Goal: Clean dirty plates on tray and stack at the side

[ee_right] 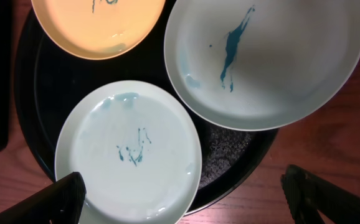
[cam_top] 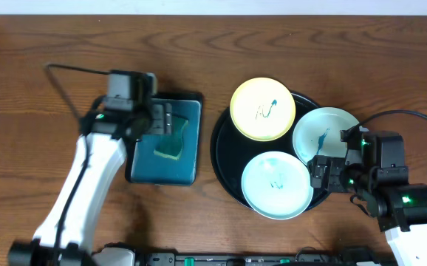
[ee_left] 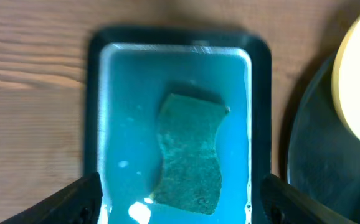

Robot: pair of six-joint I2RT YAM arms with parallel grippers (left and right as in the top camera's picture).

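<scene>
Overhead view, nearest first: the right gripper hangs at the near-right rim of the black tray, its dark fingers spread wide w/ nothing pinched btwn them. Just left of it sits the near plate: round, smooth, glossy mint-white, w/ a faint teal smear and a small scribble near ctr. Its near edge overhangs the tray rim. The black tray is a large glossy disc w/ a raised rim; the right wrist view shows a speckled floor where it is bare. Further back on the right is the right plate, same mint-white glaze and shallow dish shape, w/ one long teal streak. It juts past the tray's right rim and its edge comes v. close to the near plate. Left of the black tray, apart from it, lies a rect. teal tray w/ rounded corners, dark rim and shiny teal inside. It holds a sponge: rough, green-teal, wavy-sided, lying flat. Over that tray's far half hovers the left gripper, fingers wide apart, the sponge showing btwn them below, not pinched. Farthest is the yellow plate, pale, glossy, teal scribble at ctr, overlapping the black tray's far rim. All of it sits on a brown wood-grain tabletop. Count: 3 plates, all on the black tray; 2 trays; 1 sponge; 2 grippers.
</scene>
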